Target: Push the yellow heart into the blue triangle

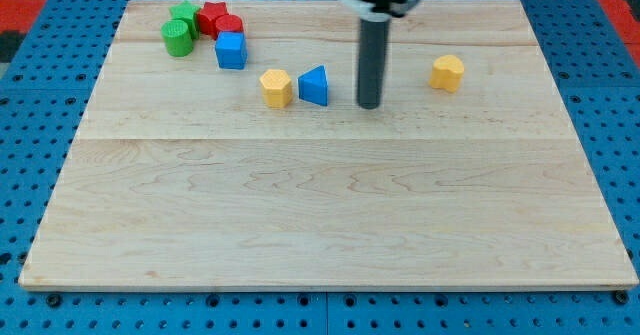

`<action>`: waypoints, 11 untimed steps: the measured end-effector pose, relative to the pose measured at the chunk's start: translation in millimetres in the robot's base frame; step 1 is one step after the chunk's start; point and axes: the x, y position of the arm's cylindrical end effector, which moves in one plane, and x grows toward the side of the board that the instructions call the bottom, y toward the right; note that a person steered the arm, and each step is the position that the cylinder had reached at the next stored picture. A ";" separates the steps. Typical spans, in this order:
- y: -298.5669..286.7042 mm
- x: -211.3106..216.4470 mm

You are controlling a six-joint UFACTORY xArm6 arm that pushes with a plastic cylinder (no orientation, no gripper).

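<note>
My tip point(369, 106) is resting on the counter point(320, 225) towards its far edge, just right of the blue triangle point(314, 85) and not touching it. It is a bare rod, so no fingers are pinching anything. Two yellow blocks are showing, and I cannot tell which is the heart. The left yellow block point(277, 87) is sitting right against the triangle's left side; if that is the heart, the task is looking nearly done. The right yellow block point(447, 73) is lying well apart, near the right edge; if that one, the whole push is remaining.
</note>
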 end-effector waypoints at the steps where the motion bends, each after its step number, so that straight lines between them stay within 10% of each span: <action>1: 102.3 0.0; 11: -67.6 -50.0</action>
